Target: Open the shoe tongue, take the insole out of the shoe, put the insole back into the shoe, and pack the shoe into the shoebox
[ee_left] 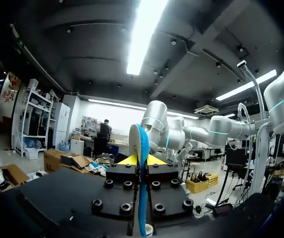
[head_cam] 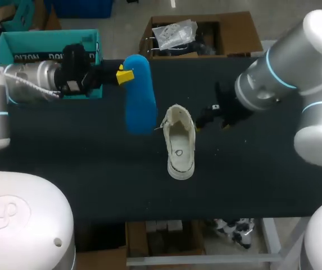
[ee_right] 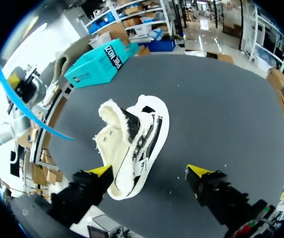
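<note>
A cream low shoe (head_cam: 178, 142) lies on the black table, opening upward, its fleecy tongue folded out. My left gripper (head_cam: 125, 75) is shut on a blue insole (head_cam: 139, 95) and holds it in the air to the left of the shoe. In the left wrist view the insole (ee_left: 141, 148) stands edge-on between the yellow fingertips (ee_left: 126, 160). My right gripper (head_cam: 211, 119) hovers open just right of the shoe. In the right wrist view the shoe (ee_right: 132, 136) lies ahead of the right gripper (ee_right: 149, 172), close to one fingertip (ee_right: 100, 171). The teal shoebox (head_cam: 48, 50) stands at the far left.
The black tabletop (head_cam: 93, 169) spreads wide on both sides of the shoe. Its front edge (head_cam: 205, 216) runs a short way nearer than the shoe. The teal shoebox (ee_right: 99, 62) lies beyond the shoe from the right wrist, with the blue insole (ee_right: 28, 111) hanging beside it.
</note>
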Robot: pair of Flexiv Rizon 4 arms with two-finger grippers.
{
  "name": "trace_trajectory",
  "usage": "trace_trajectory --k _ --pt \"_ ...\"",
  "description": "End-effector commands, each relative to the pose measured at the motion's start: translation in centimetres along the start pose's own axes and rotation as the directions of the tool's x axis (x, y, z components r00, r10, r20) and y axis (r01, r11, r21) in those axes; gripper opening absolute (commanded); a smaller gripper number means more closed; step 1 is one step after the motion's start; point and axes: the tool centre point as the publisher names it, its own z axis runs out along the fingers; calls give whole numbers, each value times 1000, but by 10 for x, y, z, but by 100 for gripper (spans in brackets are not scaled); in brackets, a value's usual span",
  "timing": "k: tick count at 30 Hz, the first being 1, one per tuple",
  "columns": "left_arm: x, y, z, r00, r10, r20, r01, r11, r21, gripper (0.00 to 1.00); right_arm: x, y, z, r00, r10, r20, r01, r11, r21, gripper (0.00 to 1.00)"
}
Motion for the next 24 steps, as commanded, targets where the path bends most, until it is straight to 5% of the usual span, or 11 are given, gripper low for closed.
trace_trajectory --k 1,15,18,24 --pt "14 11 11 991 -27 132 17 997 73 0 -19 -18 -29 996 48 -77 -48 999 1 100" --pt "30 19 30 962 -173 211 158 984 84 0 -4 -32 -43 943 227 -245 -198 971 137 100" --pt "27 23 32 943 -284 174 268 957 108 0 3 -37 -45 955 213 -208 -180 969 168 100" --pt "27 23 32 943 -284 174 268 957 108 0 3 -37 -45 955 213 -208 -180 969 168 100"
